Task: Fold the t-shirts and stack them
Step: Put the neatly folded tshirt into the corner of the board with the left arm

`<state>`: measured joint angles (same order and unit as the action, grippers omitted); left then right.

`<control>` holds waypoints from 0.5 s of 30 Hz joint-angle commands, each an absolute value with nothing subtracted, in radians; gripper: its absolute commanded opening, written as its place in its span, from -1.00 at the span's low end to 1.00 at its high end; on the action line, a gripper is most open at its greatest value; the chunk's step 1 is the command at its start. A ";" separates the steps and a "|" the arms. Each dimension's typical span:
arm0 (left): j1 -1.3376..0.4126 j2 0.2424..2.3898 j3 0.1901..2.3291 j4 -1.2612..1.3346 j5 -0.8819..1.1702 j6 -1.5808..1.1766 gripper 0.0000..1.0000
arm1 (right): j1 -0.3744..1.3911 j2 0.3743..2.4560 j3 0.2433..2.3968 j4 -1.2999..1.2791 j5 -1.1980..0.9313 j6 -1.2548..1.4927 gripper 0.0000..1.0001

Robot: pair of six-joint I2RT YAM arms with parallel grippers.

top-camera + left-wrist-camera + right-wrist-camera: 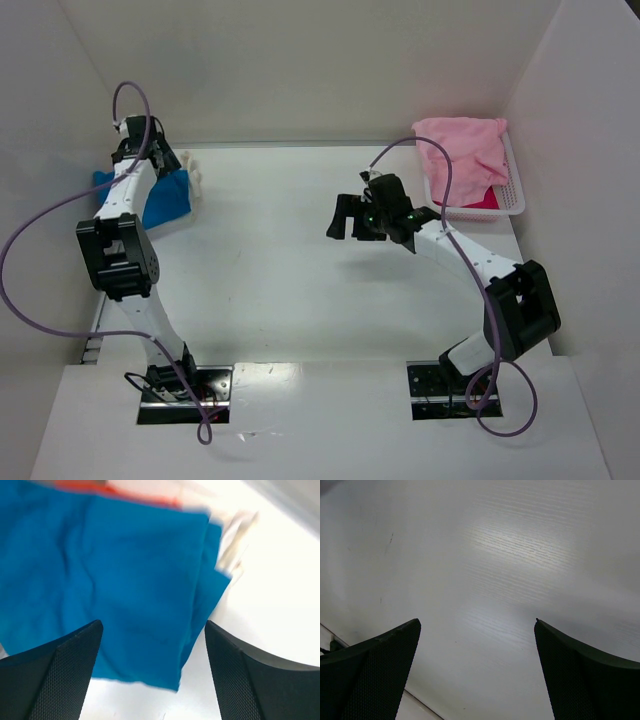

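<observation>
The blue t-shirt lies folded at the far left of the table, with a sliver of the orange t-shirt showing past it. The pink t-shirt sits heaped in the white basket. My left gripper hovers over the blue, jaws apart and empty. My right gripper hangs wide open mid-table. Next, I judge, the pink one must come out for folding.
</observation>
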<state>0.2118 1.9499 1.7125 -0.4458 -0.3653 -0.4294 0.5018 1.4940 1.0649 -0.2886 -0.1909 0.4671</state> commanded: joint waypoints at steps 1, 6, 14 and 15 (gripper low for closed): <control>0.251 1.962 1.753 -0.382 -0.382 -0.476 0.80 | 0.514 1.473 1.057 -0.244 -0.175 0.469 1.00; 0.278 2.010 1.744 -0.357 -0.376 -0.515 0.30 | 0.514 1.514 1.057 -0.242 -0.183 0.448 1.00; 0.278 2.118 1.741 -0.324 -0.322 -0.540 -0.84 | 0.514 1.560 1.078 -0.242 -0.193 0.430 0.98; 0.278 2.130 1.750 -0.314 -0.309 -0.547 -0.86 | 0.514 1.560 1.078 -0.242 -0.193 0.428 0.98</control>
<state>0.2830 2.0920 1.7290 -0.3607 -0.3493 -0.5273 0.5018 1.5571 1.0649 -0.2817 -0.1956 0.4505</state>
